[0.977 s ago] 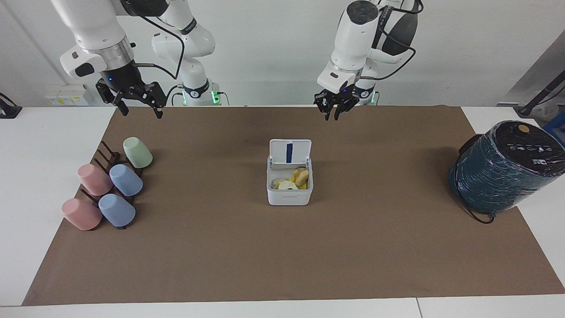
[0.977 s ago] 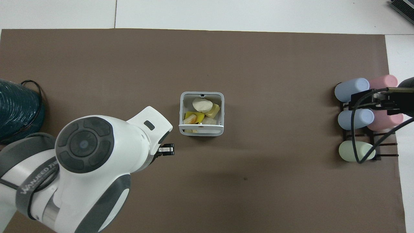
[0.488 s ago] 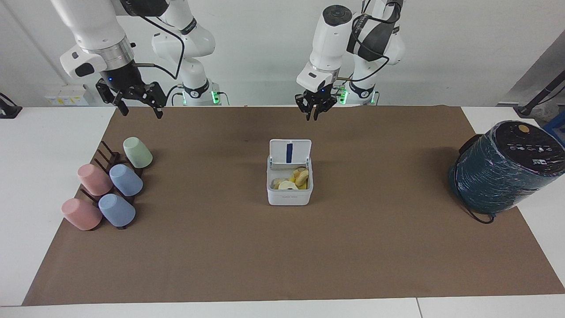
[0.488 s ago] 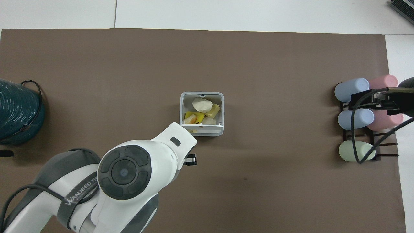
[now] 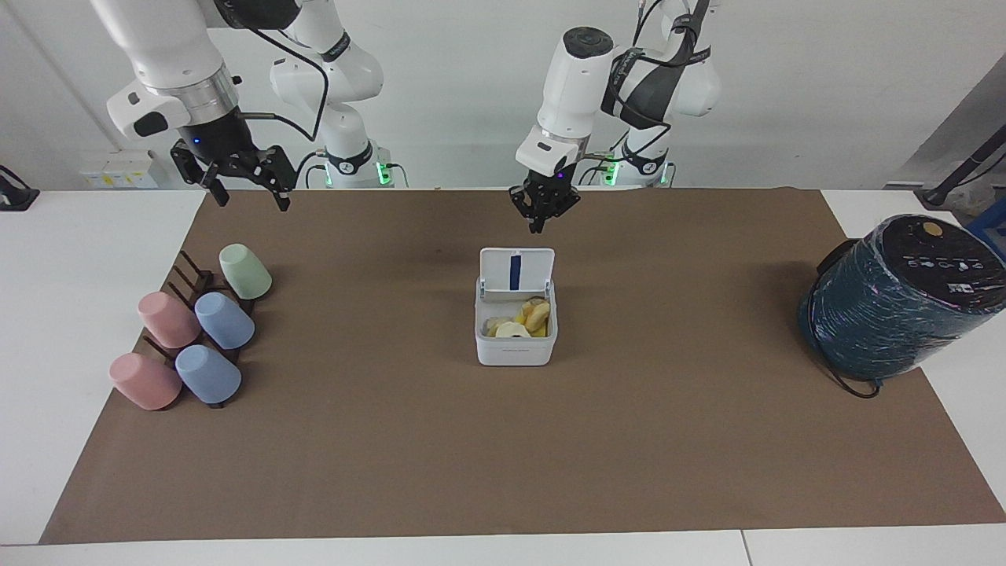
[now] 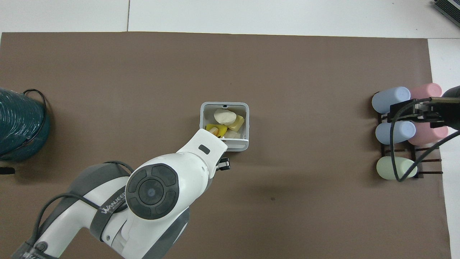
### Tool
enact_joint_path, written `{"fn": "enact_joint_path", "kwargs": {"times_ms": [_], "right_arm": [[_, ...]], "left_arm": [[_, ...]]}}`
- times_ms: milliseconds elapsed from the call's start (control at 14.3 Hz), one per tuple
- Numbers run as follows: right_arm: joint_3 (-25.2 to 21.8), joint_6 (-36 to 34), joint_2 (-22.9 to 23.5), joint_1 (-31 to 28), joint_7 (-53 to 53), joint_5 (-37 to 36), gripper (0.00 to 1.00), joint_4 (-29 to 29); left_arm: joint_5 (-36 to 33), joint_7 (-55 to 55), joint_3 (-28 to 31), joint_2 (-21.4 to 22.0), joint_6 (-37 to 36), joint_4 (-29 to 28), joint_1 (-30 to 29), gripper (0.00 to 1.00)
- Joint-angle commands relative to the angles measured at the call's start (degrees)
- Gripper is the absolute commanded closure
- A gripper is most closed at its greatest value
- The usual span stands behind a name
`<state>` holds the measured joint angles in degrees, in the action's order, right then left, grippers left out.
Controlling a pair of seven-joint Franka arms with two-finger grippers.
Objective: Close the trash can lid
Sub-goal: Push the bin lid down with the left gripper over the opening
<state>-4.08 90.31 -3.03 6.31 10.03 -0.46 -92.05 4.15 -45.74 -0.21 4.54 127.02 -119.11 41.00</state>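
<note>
The trash can [image 5: 515, 350] is a small white box at the middle of the brown mat, with yellow and pale scraps inside; it also shows in the overhead view [image 6: 247, 120]. Its lid [image 5: 534, 270] stands upright on the hinge at the can's robot-side edge, blue strip facing away from the robots; from overhead the lid [image 6: 237, 143] is seen edge-on. My left gripper [image 5: 541, 225] is nearly shut and empty, in the air over the mat by the hinge edge, above the lid's top and apart from it. My right gripper [image 5: 250, 200] is open and waits above the cup rack.
A dark rack holds several pastel cups [image 5: 224, 321] toward the right arm's end; they also show overhead [image 6: 394, 131]. A large dark teal cylinder [image 5: 900, 299] with a cable stands at the left arm's end. The brown mat [image 5: 503, 456] covers the table.
My left gripper has swung toward the right arm's end and a little lower, arriving above the upright lid. The lid, the can and my right arm have not moved.
</note>
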Motion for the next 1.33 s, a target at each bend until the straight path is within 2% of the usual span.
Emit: {"fn": "enact_joint_path", "kwargs": {"times_ms": [0,349,698,1256], "right_arm": [[0.30,0.83,-1.19,-0.69,0.69,1.25,0.00,-1.46],[0.30,0.83,-1.19,-0.69,0.60,1.16,0.00,-1.46],[0.30,0.83,-1.19,-0.69,0.69,1.16,0.00,-1.55],[0.30,0.83,-1.19,-0.69,0.60,1.25,0.00,-1.46]], "left_arm": [[2.09,-1.89,0.82,-0.93,4.89,-0.25,0.84,0.94],[2.18,-7.78,0.82,-4.44,13.69,1.50,0.22,0.95],[2.27,-8.40,0.91,-8.40,20.01,3.09,-1.62,0.95],[5.17,-8.14,0.91,-11.31,24.68,4.41,-3.38,0.98]]}}
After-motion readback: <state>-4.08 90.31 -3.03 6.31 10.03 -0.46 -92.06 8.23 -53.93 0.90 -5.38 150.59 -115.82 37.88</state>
